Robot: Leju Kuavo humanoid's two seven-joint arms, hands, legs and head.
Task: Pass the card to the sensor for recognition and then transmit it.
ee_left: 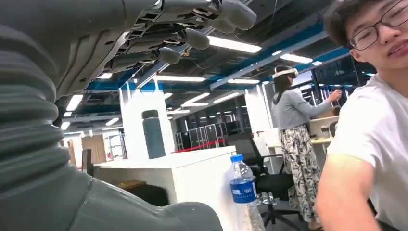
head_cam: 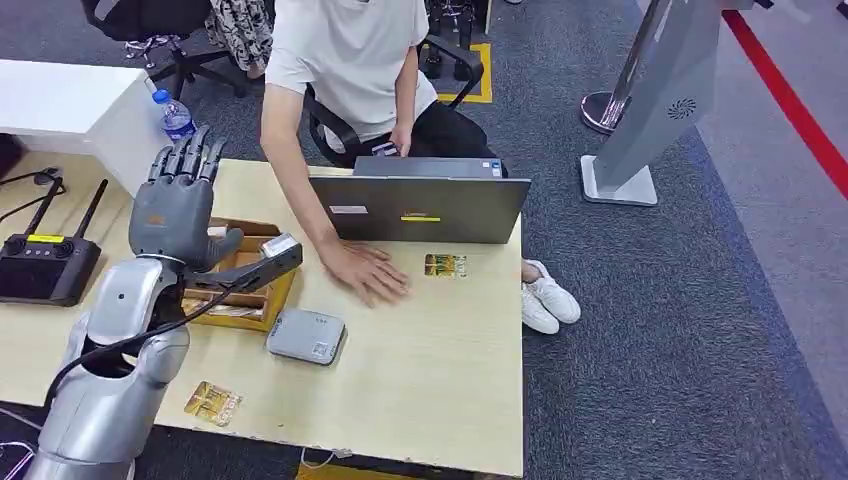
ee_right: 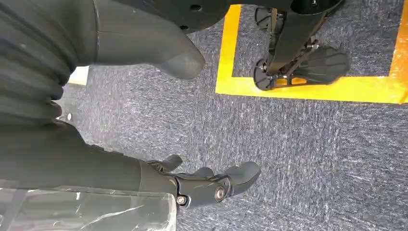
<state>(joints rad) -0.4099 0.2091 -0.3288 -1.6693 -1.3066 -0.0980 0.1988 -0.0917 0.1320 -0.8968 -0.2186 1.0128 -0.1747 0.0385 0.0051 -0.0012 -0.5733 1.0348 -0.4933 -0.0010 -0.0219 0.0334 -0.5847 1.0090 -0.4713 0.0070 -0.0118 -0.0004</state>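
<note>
Nearest the lens, a gold-patterned card (head_cam: 212, 402) is lying flat on the wooden table (head_cam: 440, 380), close to its front edge and well short of the grey card reader (head_cam: 306, 335). Rising just left of the reader, the robot's left hand (head_cam: 178, 205) is standing upright with fingers spread wide and holding nothing, hovering over a shallow wooden tray (head_cam: 262, 300) that is sitting beside the reader. Just beyond the reader, a seated person's hand (head_cam: 366, 270) is pressing flat on the tabletop, and a second gold card (head_cam: 445, 265) is lying to the right of that hand, in front of an open laptop (head_cam: 420, 205). A black remote controller (head_cam: 45, 265) is resting far left of the reader (antennas up), and a water bottle (head_cam: 176, 116) is standing behind the table. Over grey carpet, the right hand (ee_right: 211, 185) is hanging empty, fingers loosely parted.
</note>
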